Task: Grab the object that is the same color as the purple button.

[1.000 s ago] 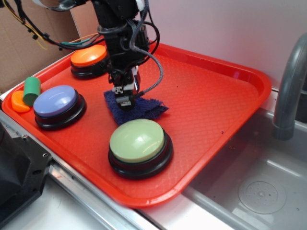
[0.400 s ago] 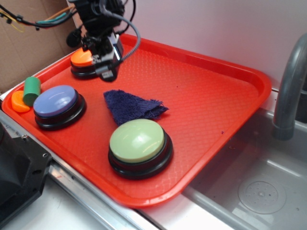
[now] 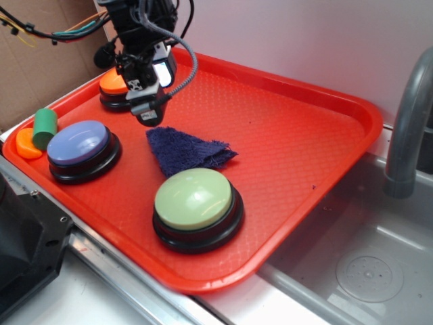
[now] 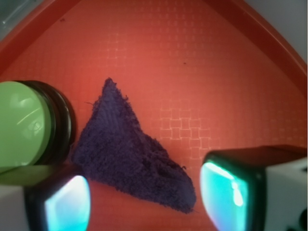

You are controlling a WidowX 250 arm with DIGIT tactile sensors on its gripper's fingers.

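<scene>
Your gripper (image 3: 145, 108) hangs in the upper left of the exterior view, above the red tray (image 3: 298, 128) and in front of the orange button (image 3: 116, 84). In the wrist view its jaws are spread wide, one glowing pad at the lower left and one at the lower right, with nothing held between them.

The navy-purple rag (image 3: 186, 150) lies flat on the tray near the middle of the exterior frame, just below and right of the gripper and apart from it. In the wrist view the rag (image 4: 130, 156) fills the lower centre as a rough triangle, its tip pointing up the frame, and its left edge lies right beside the base of the green button (image 4: 21, 125); you cannot tell whether they touch.

The purple button (image 3: 80, 145) stands at the left of the exterior frame, left of the rag. A green cylinder (image 3: 45, 127) stands at the tray's far left edge, against a small orange piece (image 3: 27, 144).
</scene>
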